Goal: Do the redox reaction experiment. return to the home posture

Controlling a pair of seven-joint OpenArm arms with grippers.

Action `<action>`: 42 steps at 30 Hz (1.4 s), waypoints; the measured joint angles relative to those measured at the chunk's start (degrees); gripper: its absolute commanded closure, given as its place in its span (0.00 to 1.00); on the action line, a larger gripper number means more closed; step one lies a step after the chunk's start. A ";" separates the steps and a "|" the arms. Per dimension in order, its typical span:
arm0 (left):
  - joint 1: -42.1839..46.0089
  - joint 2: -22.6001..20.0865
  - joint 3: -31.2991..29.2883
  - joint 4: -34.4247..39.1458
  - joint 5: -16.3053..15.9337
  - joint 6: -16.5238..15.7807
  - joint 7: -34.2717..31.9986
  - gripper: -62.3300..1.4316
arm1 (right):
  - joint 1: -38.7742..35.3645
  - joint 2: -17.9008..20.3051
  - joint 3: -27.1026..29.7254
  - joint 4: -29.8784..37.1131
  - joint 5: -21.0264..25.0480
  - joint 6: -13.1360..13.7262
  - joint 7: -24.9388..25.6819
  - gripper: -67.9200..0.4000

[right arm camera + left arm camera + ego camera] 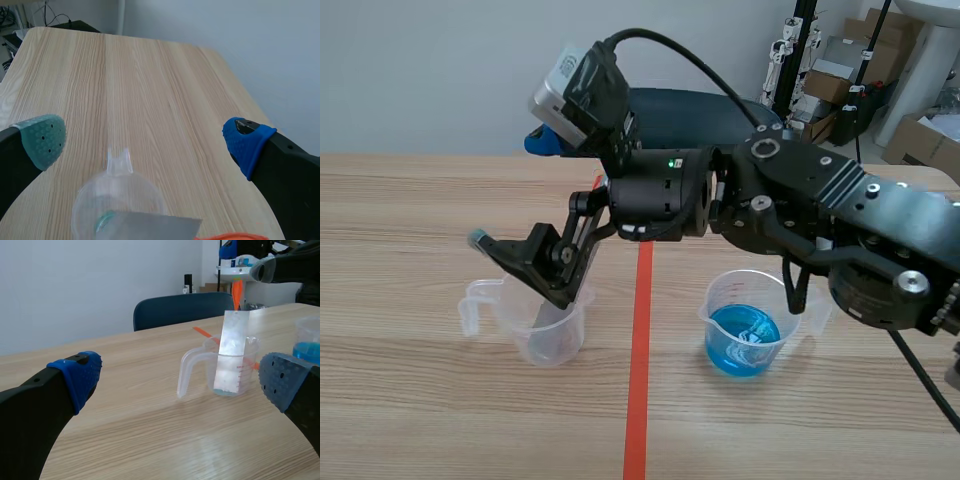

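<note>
a: where's the metal strip?

b: the metal strip [231,350] stands inside the clear cup [207,367]. the cup sits on the table [420,200], on the left side of the tape line [638,380]. the strip's foot is down in the cup and its top sticks out above the rim.

a: which way does it run?

b: its long axis is nearly upright, tipped a little so the top leans toward the blue-liquid cup [745,322]. its broad face looks toward the left gripper [180,376]. the cup's handle [472,300] points away from the tape line, toward the table's left side.

a: and the hands?

b: the right arm comes in from the right and crosses past the tape line. the right gripper [146,141] hangs over the clear cup, spread wide, with nothing held. the cup's mouth and the strip's top edge lie under it, and the handle points ahead of it. whether a finger touches the rim i can't tell. the left gripper is low over the table, also wide and holding nothing, and the clear cup is ahead of it, apart from both fingers.

a: room to move?

b: ahead of the right gripper the wood runs on to the table's rounded edge. the two cups stand well apart, one on each side of the tape line. the right arm passes above the blue-liquid cup. a chair [175,310] stands beyond the table's far edge.
</note>
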 measured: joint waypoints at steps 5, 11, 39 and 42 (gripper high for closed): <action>2.49 -6.29 0.00 3.82 -5.51 0.00 -0.02 0.00 | -0.02 5.35 1.97 5.75 2.86 -0.02 -1.07 0.00; 5.07 -15.96 0.00 8.20 -8.37 0.00 -0.02 0.00 | -0.17 11.85 6.03 9.44 9.07 -0.04 -1.53 0.00; 5.35 -27.67 0.00 17.22 -8.63 0.00 5.20 0.00 | -43.93 24.30 58.14 15.02 12.02 2.23 15.58 0.00; 5.05 -25.35 0.00 21.94 -8.52 0.70 12.87 0.00 | -47.65 24.30 61.57 16.52 9.03 0.72 10.43 0.00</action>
